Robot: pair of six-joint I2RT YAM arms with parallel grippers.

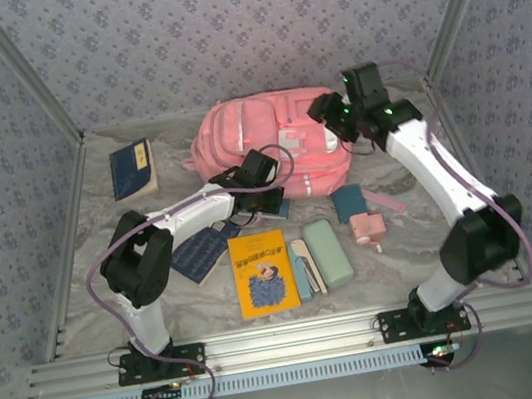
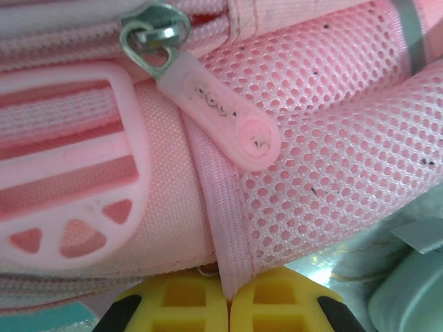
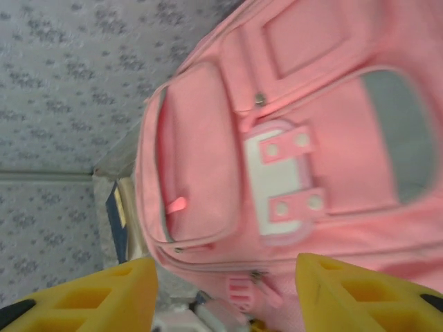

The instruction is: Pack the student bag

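Far L, at the back of the marbled grey tabletop (image 1: 78,290): a dark blue hardback book (image 1: 132,169), flat, well apart from the rest. The L arm reaches fwd & inward above a dark blue patterned notebook (image 1: 199,254). Just R of that, nr the front, lies a yellow paperback w/ blue cover art (image 1: 264,273).

The L gripper (image 1: 259,170) sits at the near edge of the student bag (image 1: 246,137), a large soft pink fabric backpack lying flat at back centre, pockets up. In the L wrist view its yellow fingers (image 2: 180,304) are pressed together, pinching a pink fabric seam strip (image 2: 214,207) of the bag that runs down btwn the tips. Above them:
- a pink rubber zip tab (image 2: 221,114) hangs from a metal slider (image 2: 149,31)
- a pink mesh panel (image 2: 332,138) is on its R
- a pale pink plastic buckle (image 2: 83,207) is on its L

R of the yellow paperback: a mint green oblong pencil case (image 1: 327,253), then a small teal box (image 1: 351,202) w/ a small pink pouch-like item (image 1: 368,228) just beside it; touching or not, can't tell.

The R gripper (image 1: 332,120) hovers over the bag's R side, jaws part open, nothing btwn them. The R wrist view looks down on the bag's white patch w/ two pink tabs (image 3: 277,183) & a grey panel (image 3: 398,131).
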